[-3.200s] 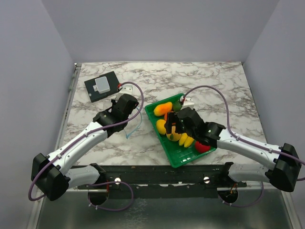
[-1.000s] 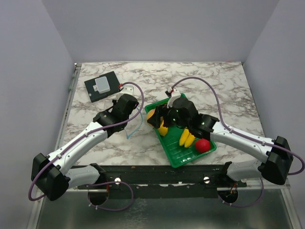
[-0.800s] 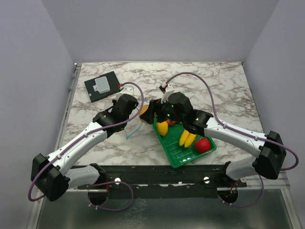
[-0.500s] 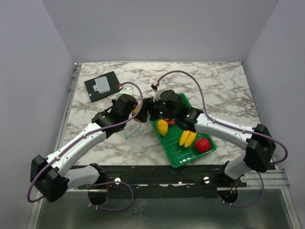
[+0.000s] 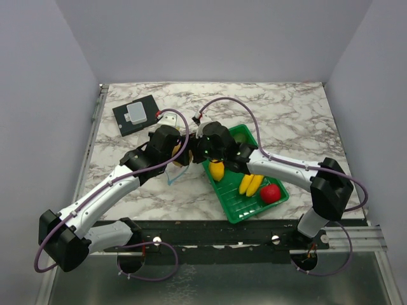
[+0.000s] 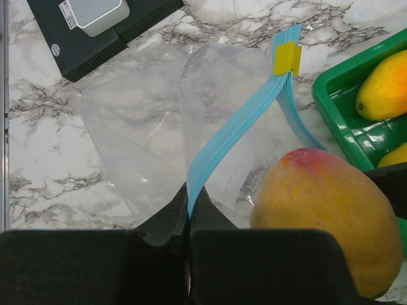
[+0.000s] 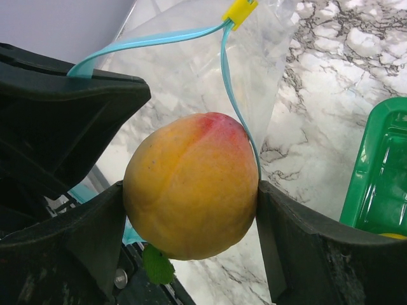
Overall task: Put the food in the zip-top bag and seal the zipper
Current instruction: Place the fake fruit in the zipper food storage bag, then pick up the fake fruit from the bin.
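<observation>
My right gripper point(image 7: 191, 210) is shut on a yellow-orange toy fruit with a red blush and a green leaf point(image 7: 191, 184), right at the mouth of the clear zip-top bag point(image 7: 191, 70). My left gripper point(image 6: 189, 210) is shut on the bag's light blue zipper strip point(image 6: 235, 124) and holds the mouth up; a yellow slider point(image 6: 287, 57) sits at its far end. The fruit also shows in the left wrist view point(image 6: 324, 210). In the top view the two grippers meet point(image 5: 184, 149) left of the green tray point(image 5: 245, 206), which holds a yellow fruit point(image 5: 217, 170), bananas point(image 5: 251, 184) and a red apple point(image 5: 271, 193).
A black scale with a white block point(image 5: 137, 115) lies at the back left. The green tray's near corner point(image 6: 331, 108) is beside the bag. A purple cable point(image 5: 254, 121) arcs over the tray. Grey walls close in the marble table point(image 5: 305, 121).
My right gripper lifted the yellow-orange fruit out of the tray and carried it left to the bag's mouth. The left gripper has kept its hold on the zipper strip.
</observation>
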You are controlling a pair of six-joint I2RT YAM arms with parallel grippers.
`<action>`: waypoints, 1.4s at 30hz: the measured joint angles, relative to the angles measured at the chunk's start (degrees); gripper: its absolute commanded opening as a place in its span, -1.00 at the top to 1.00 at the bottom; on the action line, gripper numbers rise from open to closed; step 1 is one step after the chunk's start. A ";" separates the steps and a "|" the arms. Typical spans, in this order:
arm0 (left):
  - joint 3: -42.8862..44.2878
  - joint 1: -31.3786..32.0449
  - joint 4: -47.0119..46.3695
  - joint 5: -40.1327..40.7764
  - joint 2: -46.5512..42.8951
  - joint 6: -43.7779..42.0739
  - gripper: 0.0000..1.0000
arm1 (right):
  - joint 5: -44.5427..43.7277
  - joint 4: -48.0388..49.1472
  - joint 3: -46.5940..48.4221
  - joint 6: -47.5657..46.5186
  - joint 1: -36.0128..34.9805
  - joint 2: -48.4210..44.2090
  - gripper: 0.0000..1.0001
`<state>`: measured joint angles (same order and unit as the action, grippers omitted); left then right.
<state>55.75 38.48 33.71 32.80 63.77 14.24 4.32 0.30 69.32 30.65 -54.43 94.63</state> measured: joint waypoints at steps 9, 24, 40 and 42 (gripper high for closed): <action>0.00 0.00 -0.26 -0.50 -0.02 -0.02 1.00 | -0.44 0.04 0.81 0.85 -0.39 1.73 -0.64; -0.02 0.00 -0.26 -0.72 -0.02 -0.17 1.00 | -1.46 0.20 0.81 1.29 -0.87 1.66 -1.00; -0.22 0.00 -0.33 -0.87 -0.13 -0.15 1.00 | -6.23 -0.83 -4.66 1.18 -1.03 -8.46 -1.00; -0.22 0.00 -0.33 -0.87 -0.31 -0.17 1.00 | -7.63 -1.55 -5.88 0.96 -1.03 -10.34 -1.00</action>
<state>55.53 38.48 33.39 31.92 63.46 14.06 -3.31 -1.26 63.44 31.62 -55.46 84.29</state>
